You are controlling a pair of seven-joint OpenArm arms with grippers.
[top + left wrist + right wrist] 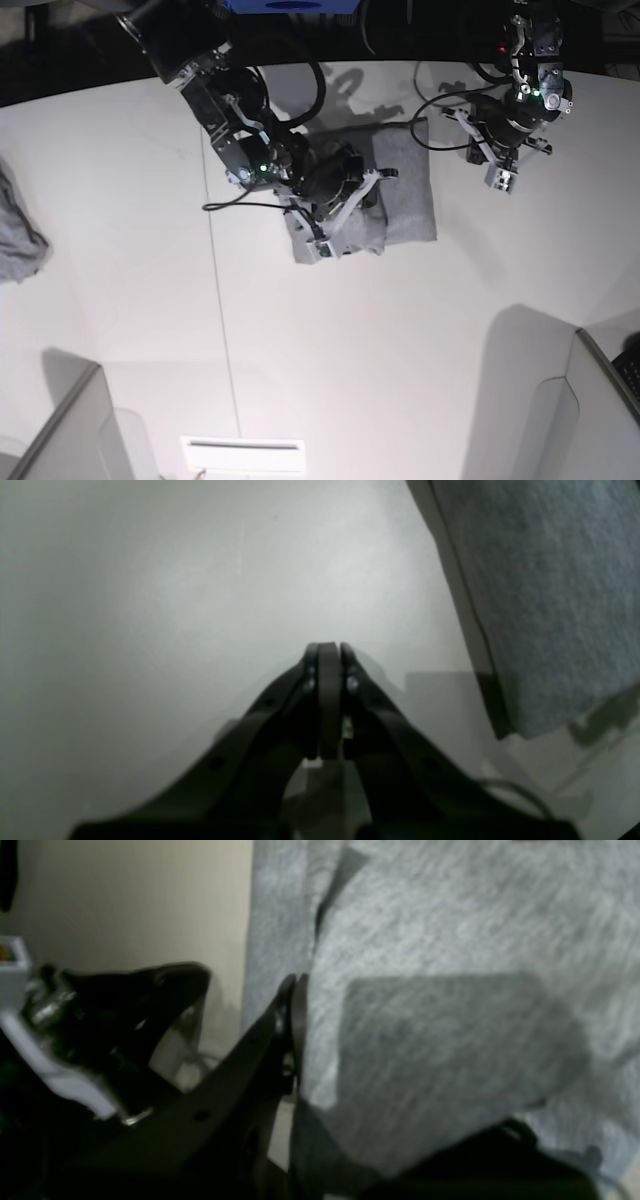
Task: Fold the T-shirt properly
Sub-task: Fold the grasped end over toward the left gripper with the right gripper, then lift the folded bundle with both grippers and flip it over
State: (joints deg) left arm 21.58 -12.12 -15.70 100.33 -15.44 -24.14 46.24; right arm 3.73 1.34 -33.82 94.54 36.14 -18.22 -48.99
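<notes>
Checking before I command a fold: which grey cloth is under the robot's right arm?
The T-shirt, near the middle of the base view, with the right arm reaching over it. The other grey cloth lies at that view's left edge.

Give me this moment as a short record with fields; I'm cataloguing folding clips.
Garment: grey T-shirt, partly folded, no lettering showing
Left gripper: shut, empty, beside the T-shirt
Right gripper: at a T-shirt edge, one finger running under the cloth; firm grip unclear
Other cloth: grey piece at the base view's left edge
</notes>
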